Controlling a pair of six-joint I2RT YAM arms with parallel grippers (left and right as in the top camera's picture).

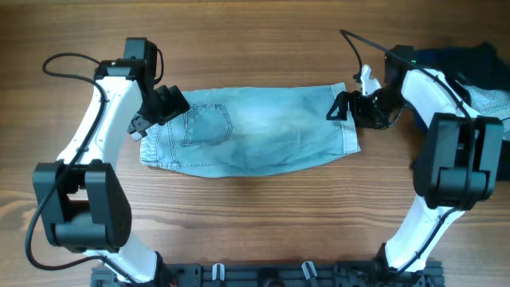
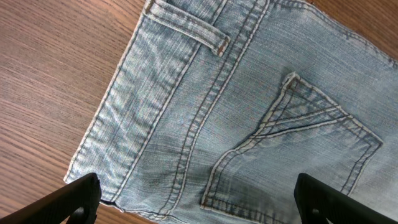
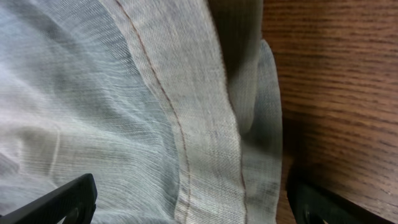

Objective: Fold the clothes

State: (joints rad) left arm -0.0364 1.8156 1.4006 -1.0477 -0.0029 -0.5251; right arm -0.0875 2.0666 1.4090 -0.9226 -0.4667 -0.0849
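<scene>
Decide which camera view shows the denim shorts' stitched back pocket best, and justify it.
Left wrist: the back pocket sits close up, stitching sharp. Overhead shows it small and faint; right wrist shows only a hem, no pocket.

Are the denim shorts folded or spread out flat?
Folded in half, it seems: the denim shorts lie flat with only one back pocket showing, and hem layers overlap at one end.

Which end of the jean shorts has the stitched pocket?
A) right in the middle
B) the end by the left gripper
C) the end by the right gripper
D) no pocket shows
B: the pocket sits on the jean shorts next to the left gripper, while the end by the right gripper shows only a hem.
</scene>
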